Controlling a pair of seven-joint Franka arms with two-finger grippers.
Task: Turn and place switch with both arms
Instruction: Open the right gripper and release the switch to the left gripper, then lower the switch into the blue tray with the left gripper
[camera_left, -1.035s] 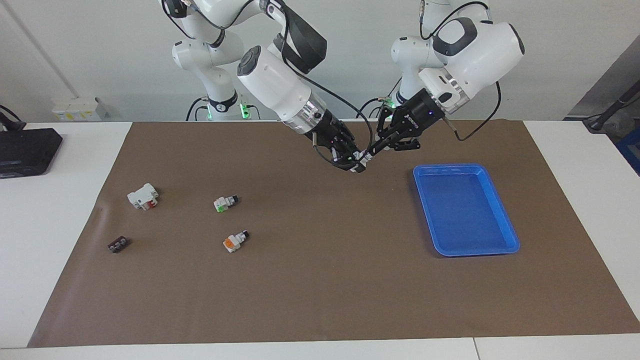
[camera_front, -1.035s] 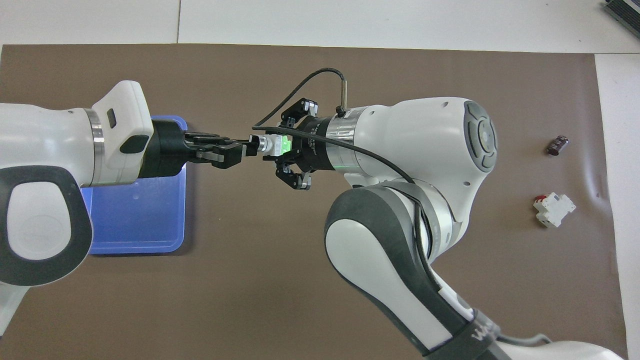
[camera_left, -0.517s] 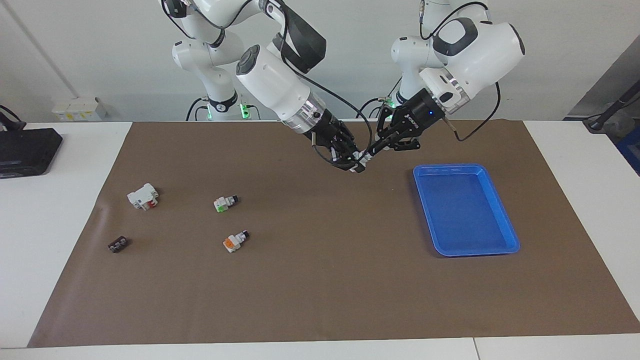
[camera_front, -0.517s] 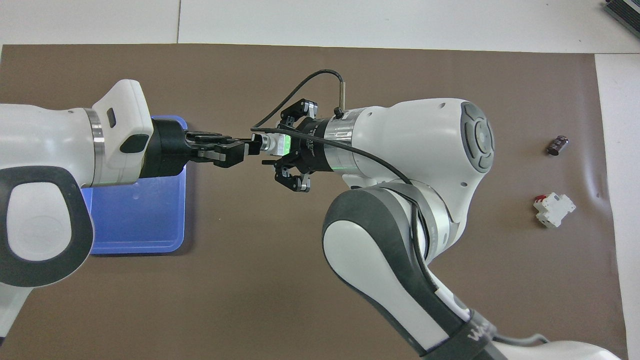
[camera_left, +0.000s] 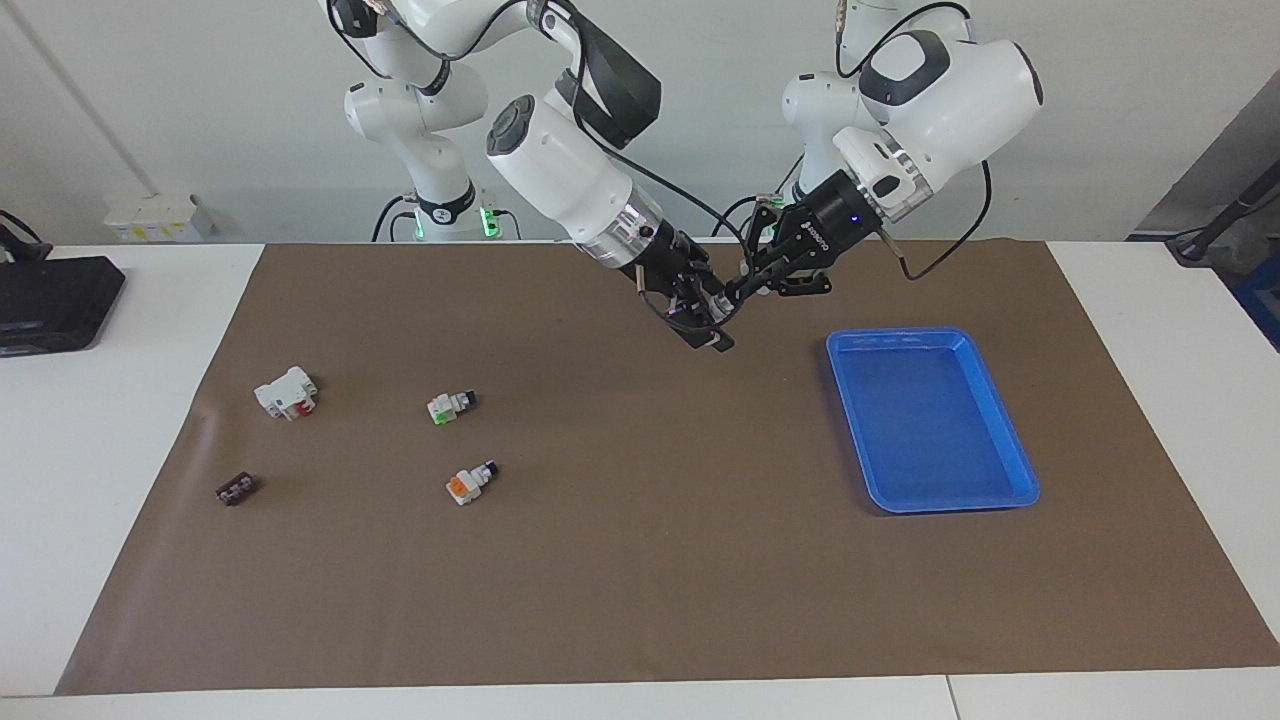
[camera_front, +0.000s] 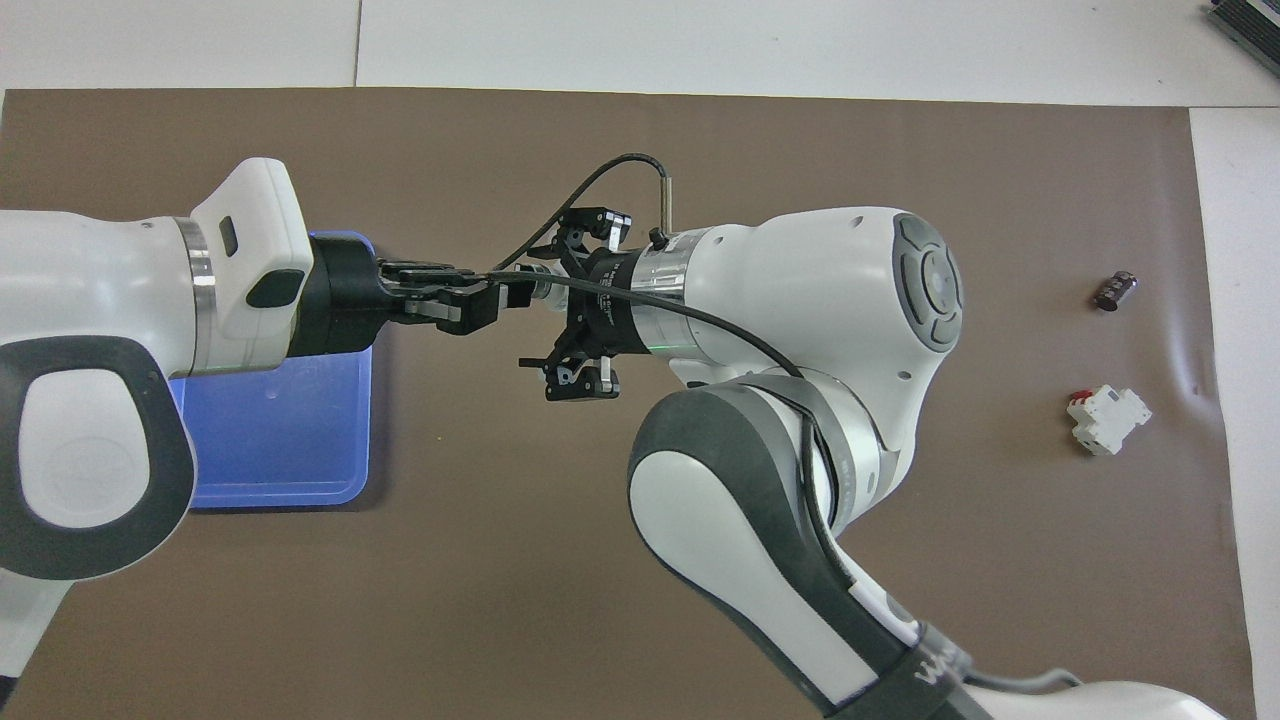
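The switch (camera_left: 727, 300) is held in the air over the brown mat, between the two grippers, beside the blue tray (camera_left: 930, 420). My left gripper (camera_left: 742, 288) is shut on its black end; in the overhead view the left gripper (camera_front: 490, 300) reaches in from the tray's side. My right gripper (camera_left: 715, 310) faces it with its fingers spread wide either side of the switch, not touching it. In the overhead view the right gripper (camera_front: 540, 300) stands open around the switch (camera_front: 530, 290). The green patch is hidden there.
On the mat toward the right arm's end lie a second green-patched switch (camera_left: 450, 405), an orange-patched switch (camera_left: 470, 483), a white block with red marks (camera_left: 286, 392) and a small dark part (camera_left: 237, 489). The tray (camera_front: 280, 440) holds nothing.
My right gripper has let go of the switch and spread its fingers. The switch stays in my left gripper and sits a little higher. Its green patch no longer shows from above.
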